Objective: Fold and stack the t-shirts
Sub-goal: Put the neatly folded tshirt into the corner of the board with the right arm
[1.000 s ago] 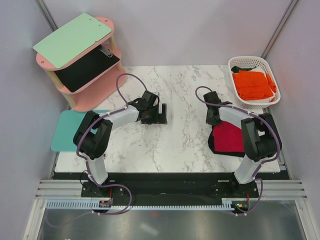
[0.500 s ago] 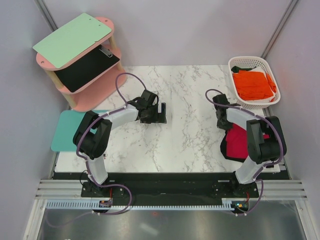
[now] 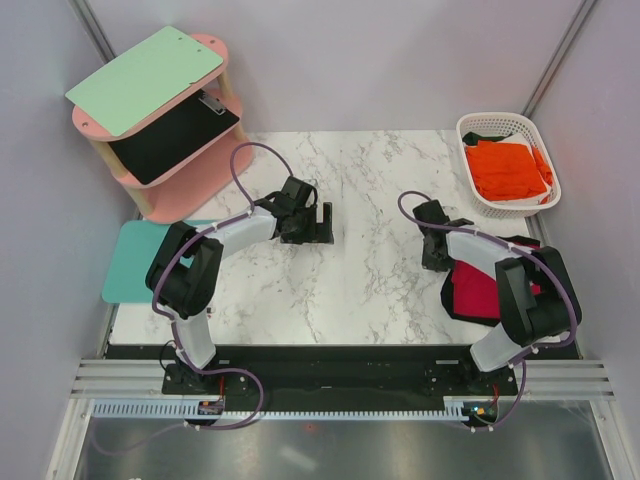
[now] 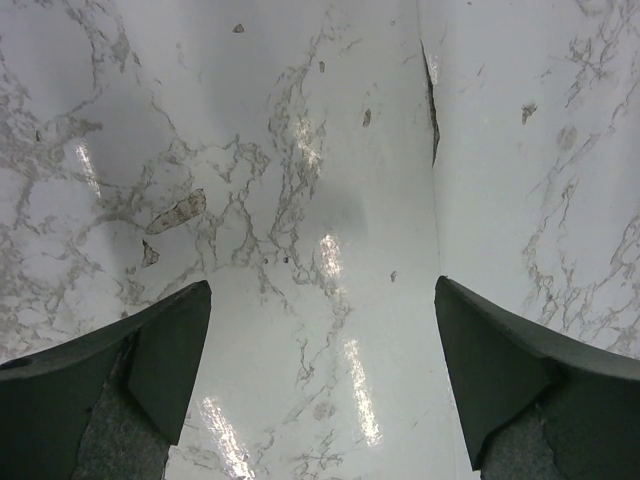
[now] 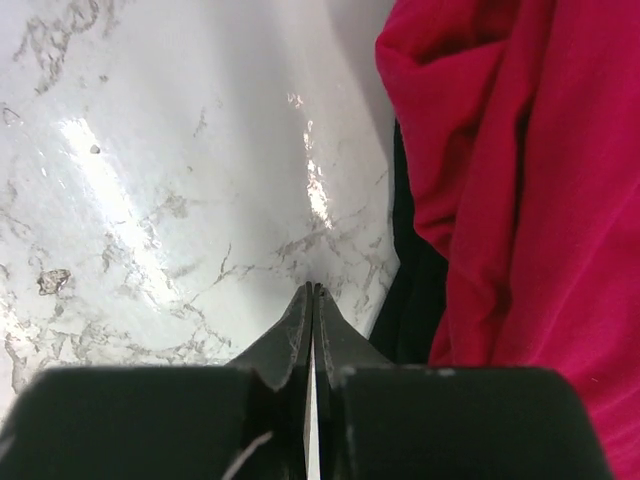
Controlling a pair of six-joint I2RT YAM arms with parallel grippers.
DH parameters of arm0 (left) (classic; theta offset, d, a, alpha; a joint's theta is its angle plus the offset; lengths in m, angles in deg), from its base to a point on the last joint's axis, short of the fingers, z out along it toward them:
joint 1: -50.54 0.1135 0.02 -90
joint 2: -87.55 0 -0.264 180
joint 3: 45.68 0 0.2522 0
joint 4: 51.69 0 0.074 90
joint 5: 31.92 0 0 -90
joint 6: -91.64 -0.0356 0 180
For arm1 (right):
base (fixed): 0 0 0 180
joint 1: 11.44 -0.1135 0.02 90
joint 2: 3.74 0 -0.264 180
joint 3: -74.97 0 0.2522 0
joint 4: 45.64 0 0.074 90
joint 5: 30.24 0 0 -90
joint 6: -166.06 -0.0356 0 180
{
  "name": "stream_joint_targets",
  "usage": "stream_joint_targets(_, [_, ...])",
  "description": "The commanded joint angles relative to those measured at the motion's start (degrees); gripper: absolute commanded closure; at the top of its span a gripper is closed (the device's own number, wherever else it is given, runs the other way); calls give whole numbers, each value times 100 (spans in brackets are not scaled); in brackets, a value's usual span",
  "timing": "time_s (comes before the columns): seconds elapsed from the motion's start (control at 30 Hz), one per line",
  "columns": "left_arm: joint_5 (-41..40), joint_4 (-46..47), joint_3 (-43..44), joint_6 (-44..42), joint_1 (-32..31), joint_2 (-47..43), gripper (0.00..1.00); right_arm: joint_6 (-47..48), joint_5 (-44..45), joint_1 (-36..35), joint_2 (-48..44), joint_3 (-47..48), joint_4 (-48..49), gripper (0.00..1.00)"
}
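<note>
As the orange t-shirt (image 3: pixel 508 168) lies loose in the white basket (image 3: pixel 495 117) at the far right, the job looks only partly done. The red t-shirt (image 3: pixel 478 290) sits on top of the black t-shirt (image 5: pixel 412 300) at the near right edge of the table (image 3: pixel 370 200), so a stack of two exists. In the right wrist view, though, the red cloth shows loose ridges and creases, and a dark margin of the black one pokes out on its left side, so I judge this pile rough rather than neatly squared. The right claw (image 5: pixel 313 292) is pressed shut with nothing between its tips, poised over bare marble just beside the left edge of that pile. The left claw (image 4: pixel 322 290) is spread wide and holds nothing, hanging over clear marble near the middle of the table, well apart from every shirt. What seems left is tidying the red-on-black pile and bringing all the shirts into one stack; whether the orange one joins them or they go to the basket, I cannot tell.
</note>
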Motion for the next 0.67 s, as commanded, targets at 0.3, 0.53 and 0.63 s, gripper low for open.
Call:
stream_joint_targets(0.3, [-335, -20, 99, -534, 81, -422, 0, 580, -607, -399, -667, 1134, 1379, 2])
stream_joint_targets(0.53, [-379, 76, 38, -649, 90, -378, 0, 721, -503, -460, 139, 1714, 1696, 2])
stream_joint_targets(0.63, [-466, 50, 99, -649, 90, -291, 0, 686, -11, -434, 544, 1995, 1635, 2])
